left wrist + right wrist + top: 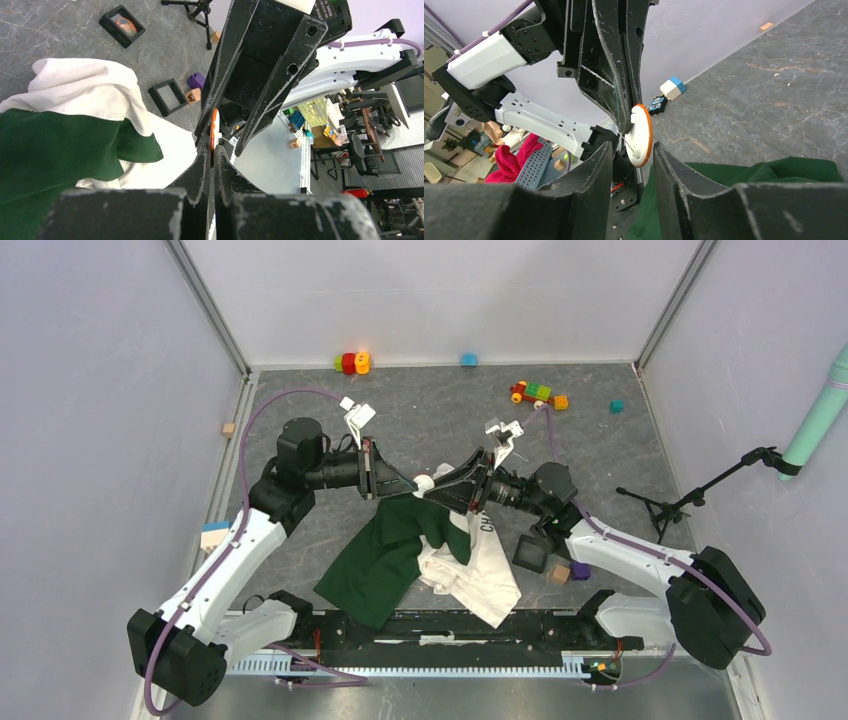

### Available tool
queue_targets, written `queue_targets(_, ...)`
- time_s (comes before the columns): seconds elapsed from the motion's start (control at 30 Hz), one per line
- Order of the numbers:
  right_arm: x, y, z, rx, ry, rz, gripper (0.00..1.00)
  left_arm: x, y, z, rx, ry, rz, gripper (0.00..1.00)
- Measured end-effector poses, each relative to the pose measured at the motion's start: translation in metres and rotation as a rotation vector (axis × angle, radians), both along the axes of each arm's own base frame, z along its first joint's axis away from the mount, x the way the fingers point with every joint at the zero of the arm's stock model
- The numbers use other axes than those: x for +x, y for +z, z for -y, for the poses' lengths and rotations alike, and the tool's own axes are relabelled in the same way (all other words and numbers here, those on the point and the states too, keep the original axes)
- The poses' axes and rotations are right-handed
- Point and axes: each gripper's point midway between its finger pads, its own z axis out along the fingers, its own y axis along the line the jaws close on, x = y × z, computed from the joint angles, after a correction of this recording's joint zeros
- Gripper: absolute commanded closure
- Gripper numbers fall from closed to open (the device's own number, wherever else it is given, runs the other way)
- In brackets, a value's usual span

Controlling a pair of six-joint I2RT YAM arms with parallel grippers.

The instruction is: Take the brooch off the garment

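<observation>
The brooch [424, 482] is a small round disc with a white back and an orange rim. It is held above the table between my two grippers. My left gripper [405, 485] is shut on its edge; the left wrist view shows the orange rim [214, 127] pinched at the left gripper's [214, 150] tips. My right gripper [632, 146] is open, its fingers on either side of the brooch [642, 132] without closing on it. A thin pin shows on the white back. The garment [385, 560], green and cream [50, 145], lies crumpled under both grippers [744, 180].
A black square frame [529, 553], a tan cube [558, 574] and a purple block [580, 570] lie right of the garment. A small tripod [665, 505] stands at the right. Toy blocks [538, 393] [352, 362] lie at the back. A blue-white block [214, 536] sits at the left.
</observation>
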Motion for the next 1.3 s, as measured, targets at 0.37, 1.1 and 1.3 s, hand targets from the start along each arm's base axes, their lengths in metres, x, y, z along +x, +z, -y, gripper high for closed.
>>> queue_targets(0.37, 0.000, -0.003, -0.001, -0.004, 0.004, -0.015, 0.78, -0.004, 0.001, 0.001, -0.009, -0.022, 0.005, 0.98)
queue_targets(1.1, -0.005, -0.008, -0.004, -0.013, 0.049, -0.091, 0.90, -0.011, -0.004, 0.006, 0.033, -0.038, 0.096, 0.98)
queue_targets(1.3, -0.004, -0.011, -0.005, -0.021, 0.048, -0.124, 0.90, -0.011, -0.007, 0.006, 0.057, -0.023, 0.135, 0.98)
